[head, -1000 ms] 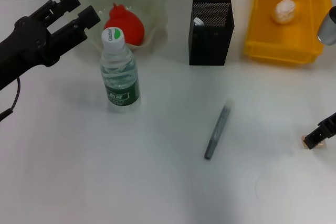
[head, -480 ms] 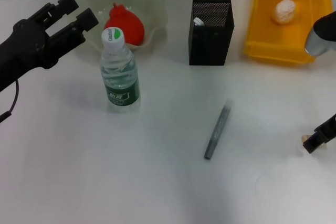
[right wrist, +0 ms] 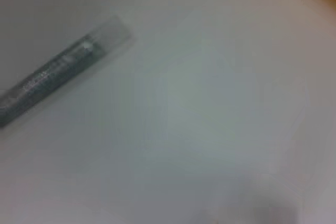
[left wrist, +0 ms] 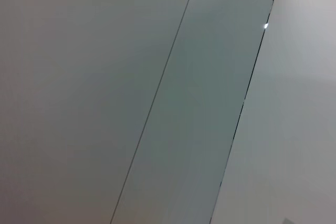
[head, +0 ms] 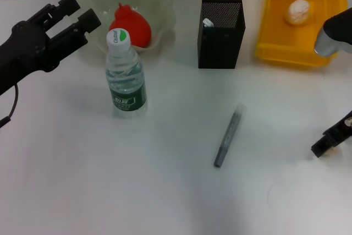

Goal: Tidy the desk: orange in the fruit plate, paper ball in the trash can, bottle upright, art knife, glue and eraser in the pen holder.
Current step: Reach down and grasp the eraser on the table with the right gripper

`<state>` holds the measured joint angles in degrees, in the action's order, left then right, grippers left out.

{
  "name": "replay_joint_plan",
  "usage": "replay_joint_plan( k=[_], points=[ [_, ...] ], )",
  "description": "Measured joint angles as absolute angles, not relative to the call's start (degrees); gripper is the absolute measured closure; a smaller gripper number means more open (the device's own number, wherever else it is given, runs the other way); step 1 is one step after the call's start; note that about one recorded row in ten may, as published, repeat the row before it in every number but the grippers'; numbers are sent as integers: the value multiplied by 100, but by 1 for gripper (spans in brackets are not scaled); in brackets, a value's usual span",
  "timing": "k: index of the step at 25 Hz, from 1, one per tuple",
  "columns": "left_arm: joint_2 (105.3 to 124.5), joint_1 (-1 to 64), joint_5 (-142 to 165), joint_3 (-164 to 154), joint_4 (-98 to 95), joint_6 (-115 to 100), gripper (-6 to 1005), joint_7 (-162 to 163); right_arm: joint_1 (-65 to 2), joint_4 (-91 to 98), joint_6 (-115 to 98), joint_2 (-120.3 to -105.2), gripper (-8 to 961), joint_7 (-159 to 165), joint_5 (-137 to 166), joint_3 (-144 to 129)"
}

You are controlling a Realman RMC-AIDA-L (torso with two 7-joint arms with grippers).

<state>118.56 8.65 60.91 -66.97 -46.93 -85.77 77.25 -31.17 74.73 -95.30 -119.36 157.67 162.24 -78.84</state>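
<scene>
left end effector point(head: 82, 12) open, empty, raised beside fruit plate point(head: 159, 1) | right end effector point(head: 329, 146) low at table point(head: 165, 191) right edge, opening cannot tell; eraser hidden | orange point(head: 132, 26) in plate; bottle point(head: 125, 75) upright; paper ball point(head: 297, 10) in trash can point(head: 275, 26); grey art knife point(head: 228, 136) flat mid-table, apart from pen holder point(head: 221, 34)

A white counter point(head: 165, 191) carries the upright bottle point(head: 125, 75), the pale-green fruit plate point(head: 159, 4) behind it, the black mesh pen holder point(head: 221, 39), the yellow trash can point(head: 275, 37) at the far right, and a grey pen-like stick point(head: 228, 136) lying flat near the middle.
</scene>
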Motion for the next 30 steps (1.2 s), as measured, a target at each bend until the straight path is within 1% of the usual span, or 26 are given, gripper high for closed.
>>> replay_joint_plan(
  k=[17,23,28,30],
  points=[
    [11856,923,6108,-6697,-4694,-8482,260,7725,-3184,7310,-9479,-11928,212,15745,16093,-7882],
    [11856,923,6108,-6697,-4694,-8481,260,7725,-3312,7059,-9458,-11926,440,15742,16093,-7832],
    [11856,923,6107,-6697,-4693,-8481,260,7725,-3333,7016,-9448,-11926,477,15741,16093,-7833],
    [11856,923,6102,-6697,-4694,-8481,260,7725,-3338,7014,-9450,-11926,477,15741,16093,-7832]
  ],
)
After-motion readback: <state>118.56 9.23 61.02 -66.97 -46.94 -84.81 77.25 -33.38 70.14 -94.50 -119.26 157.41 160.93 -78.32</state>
